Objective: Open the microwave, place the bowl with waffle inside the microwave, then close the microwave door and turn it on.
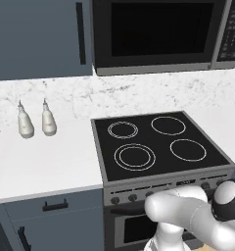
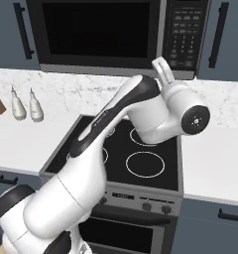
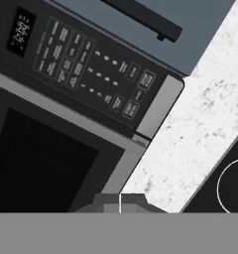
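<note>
One microwave (image 2: 116, 37) built in above the stove (image 1: 161, 147); its microwave door (image 1: 158, 34) is closed flat, with one keypad strip (image 3: 86, 69) to its right. Stove: four burner rings. Two white bottles (image 1: 36, 120) stand side by side on the counter (image 1: 41, 162), left of the stove. Arm raised before the keypad; gripper opening cannot be told.
</note>
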{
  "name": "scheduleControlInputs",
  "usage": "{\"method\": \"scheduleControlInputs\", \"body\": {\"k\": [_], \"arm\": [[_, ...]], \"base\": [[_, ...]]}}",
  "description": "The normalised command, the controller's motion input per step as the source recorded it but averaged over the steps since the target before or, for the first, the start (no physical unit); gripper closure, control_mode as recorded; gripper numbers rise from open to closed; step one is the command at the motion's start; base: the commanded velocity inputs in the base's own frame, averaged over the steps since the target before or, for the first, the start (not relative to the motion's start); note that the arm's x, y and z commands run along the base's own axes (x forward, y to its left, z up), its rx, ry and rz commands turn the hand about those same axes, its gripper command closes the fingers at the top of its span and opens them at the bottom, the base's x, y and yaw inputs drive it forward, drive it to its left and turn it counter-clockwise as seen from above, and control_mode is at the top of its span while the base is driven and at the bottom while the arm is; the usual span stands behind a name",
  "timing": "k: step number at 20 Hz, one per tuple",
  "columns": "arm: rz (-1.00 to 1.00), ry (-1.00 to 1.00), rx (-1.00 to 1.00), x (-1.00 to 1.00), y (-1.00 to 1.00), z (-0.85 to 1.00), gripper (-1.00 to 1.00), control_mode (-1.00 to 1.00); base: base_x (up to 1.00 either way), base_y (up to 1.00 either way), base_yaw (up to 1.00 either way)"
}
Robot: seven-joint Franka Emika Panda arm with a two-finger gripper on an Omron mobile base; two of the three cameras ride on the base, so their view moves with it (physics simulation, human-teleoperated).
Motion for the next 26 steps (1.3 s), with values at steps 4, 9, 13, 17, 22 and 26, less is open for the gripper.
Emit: {"method": "scheduleControlInputs", "body": {"k": [4, 9, 13, 17, 22, 26], "arm": [[-0.01, 0.0, -0.02, 0.0, 0.15, 0.09, 1.0, -1.0], [-0.05, 0.0, 0.0, 0.15, 0.07, 0.03, 1.0, -1.0], [-0.19, 0.01, 0.0, 0.56, 0.0, 0.0, 1.0, -1.0], [-0.23, 0.07, 0.0, 0.7, -0.04, 0.0, 1.0, -1.0], [-0.17, 0.09, 0.0, 0.51, -0.3, 0.0, 1.0, -1.0], [-0.02, 0.01, 0.07, 0.11, -0.16, 0.0, 1.0, -1.0]], "base": [[0.0, 0.0, 0.0], [0.0, 0.0, 0.0], [0.0, 0.0, 0.0], [0.0, 0.0, 0.0], [0.0, 0.0, 0.0], [0.0, 0.0, 0.0]]}}
